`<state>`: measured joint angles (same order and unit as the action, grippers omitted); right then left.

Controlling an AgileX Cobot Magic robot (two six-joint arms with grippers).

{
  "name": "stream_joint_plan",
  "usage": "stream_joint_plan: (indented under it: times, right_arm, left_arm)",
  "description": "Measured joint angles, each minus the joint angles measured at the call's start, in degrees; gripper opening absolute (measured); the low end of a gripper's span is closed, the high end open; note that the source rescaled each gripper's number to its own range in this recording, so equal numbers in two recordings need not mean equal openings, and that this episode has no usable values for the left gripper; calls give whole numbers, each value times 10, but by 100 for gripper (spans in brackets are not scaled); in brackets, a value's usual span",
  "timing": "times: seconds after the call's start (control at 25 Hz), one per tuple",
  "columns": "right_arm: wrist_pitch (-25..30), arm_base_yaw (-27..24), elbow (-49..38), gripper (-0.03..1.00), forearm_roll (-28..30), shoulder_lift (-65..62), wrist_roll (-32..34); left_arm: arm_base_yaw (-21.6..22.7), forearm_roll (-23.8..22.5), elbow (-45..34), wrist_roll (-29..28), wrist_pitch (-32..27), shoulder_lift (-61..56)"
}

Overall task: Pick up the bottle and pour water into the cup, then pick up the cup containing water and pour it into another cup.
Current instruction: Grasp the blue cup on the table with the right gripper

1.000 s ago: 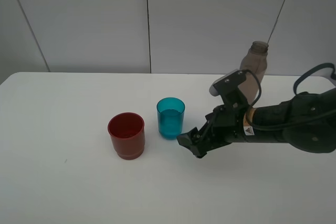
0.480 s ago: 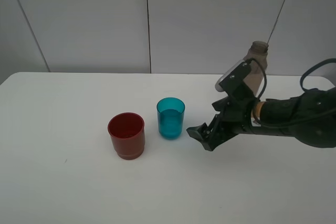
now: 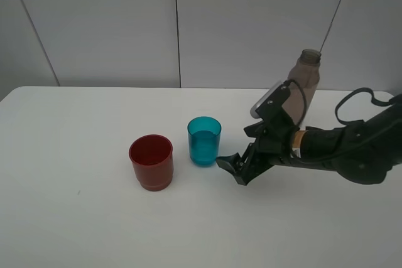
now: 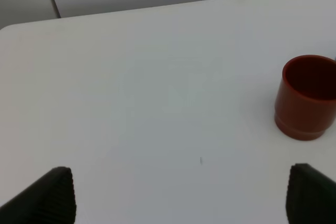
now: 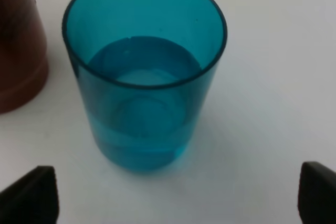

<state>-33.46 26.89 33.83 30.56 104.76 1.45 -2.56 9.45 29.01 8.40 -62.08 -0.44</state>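
Bottle point(image 3: 306, 78), one in number: a tall, translucent grey-brown plastic vessel with a narrow threaded neck and an open mouth. It stands upright at the far right of the white worktop point(image 3: 75, 230), and its lower part is hidden behind the right arm point(image 3: 352, 152). Nothing grips it. Whether it holds water cannot be told.

Cups, two in number. The teal cup point(image 3: 204, 141) is a small translucent tumbler with slightly tapered sides, standing upright near the middle of the worktop. The right wrist view shows water in it, roughly to half its height. The red cup point(image 3: 151, 161) is squatter and wider, with a stepped base. It stands upright just to the left of the teal cup and a little nearer, and the two do not touch.

Grippers, two in number. The right gripper point(image 3: 231, 169) sits low over the worktop, just to the right of the teal cup and pointing towards it. Its jaws are spread wide and hold nothing. In the right wrist view the cup stands ahead of them, clear of both. The left gripper point(image 4: 178, 198) appears only in its own wrist view. Its jaws are likewise wide apart and hold nothing, over bare worktop well apart from the red cup.
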Motion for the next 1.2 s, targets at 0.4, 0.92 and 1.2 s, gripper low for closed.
stream_joint_plan:
  times: [0.4, 0.92, 1.2]
  right_arm:
    - [-5, 0, 46, 91, 41, 51, 0]
    - [-66, 0, 55, 91, 47, 69, 0]
    - [-76, 0, 57, 91, 45, 69, 1]
  left_arm:
    - [0, 0, 0, 0, 0, 0]
    - [0, 0, 0, 0, 0, 0]
    - [0, 0, 0, 0, 0, 0]
